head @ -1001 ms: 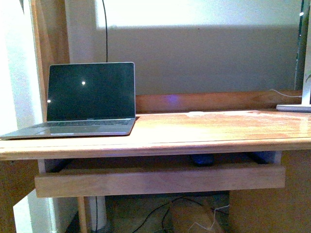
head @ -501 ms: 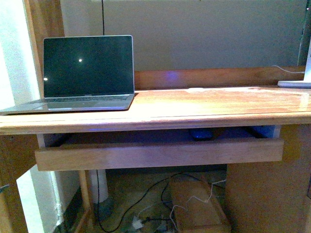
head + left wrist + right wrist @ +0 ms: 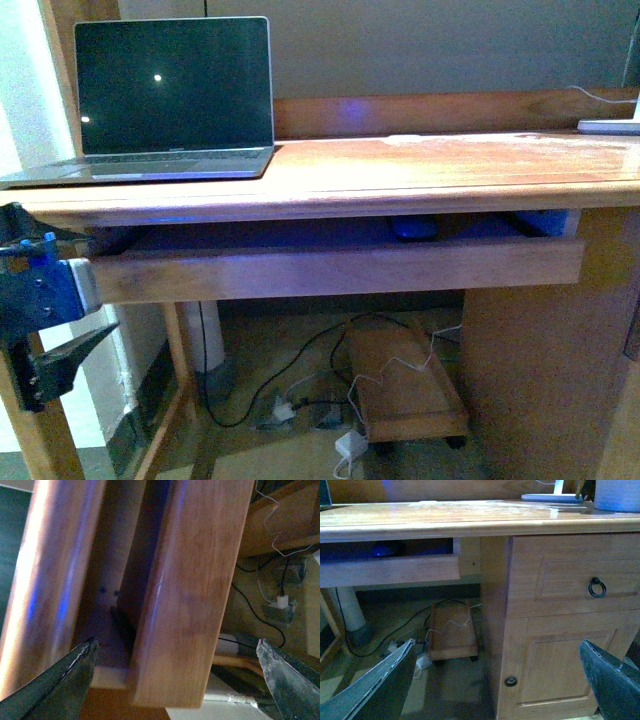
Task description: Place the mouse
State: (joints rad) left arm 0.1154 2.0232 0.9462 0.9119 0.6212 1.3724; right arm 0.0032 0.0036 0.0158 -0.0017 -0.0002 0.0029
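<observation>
The left gripper (image 3: 55, 290), wide open and empty, hangs by the left end of the pull-out shelf (image 3: 330, 272); the mouse (image 3: 413, 228) lies far to its right on that shelf, under the counter (image 3: 450, 170), likely nearer the open, empty right gripper (image 3: 497, 645).

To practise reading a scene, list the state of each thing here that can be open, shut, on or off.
Laptop: lid open, screen dark.
Sliding tray: pulled out a little.
Mouse: lying in the tray, not held.
Side drawer: shut.
Cupboard door: shut.
Left tool: open, empty.
Right tool: open, empty.
</observation>
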